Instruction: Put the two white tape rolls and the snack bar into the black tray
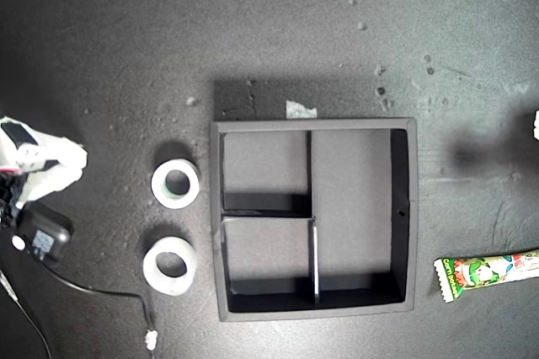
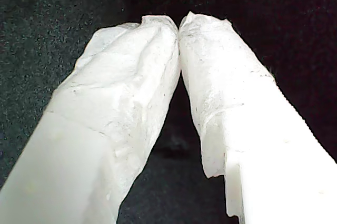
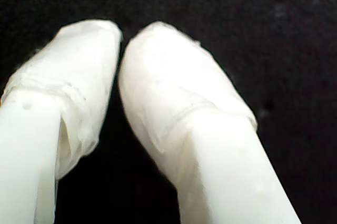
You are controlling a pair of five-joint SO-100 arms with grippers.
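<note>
The black tray (image 1: 216, 207) sits mid-table in the exterior view, its three compartments holding nothing. Two white tape rolls lie flat to the exterior view's left of it, one with a greenish core (image 1: 158, 184) and one nearer (image 1: 152, 268). The snack bar (image 1: 488, 269) lies at the exterior view's right edge, partly cut off. My first gripper (image 2: 179, 24) is shut, its taped tips touching over dark table. My second gripper (image 3: 121, 40) is also shut on nothing. A white taped gripper (image 1: 46, 165) shows at the exterior view's left edge; which arm it belongs to is unclear.
A black box on a cable (image 1: 42, 237) lies beside that gripper, its wire running toward the near edge. A white scrap (image 1: 301, 109) is stuck on the table behind the tray. A sliver of white (image 1: 536, 123) shows at the exterior view's right edge.
</note>
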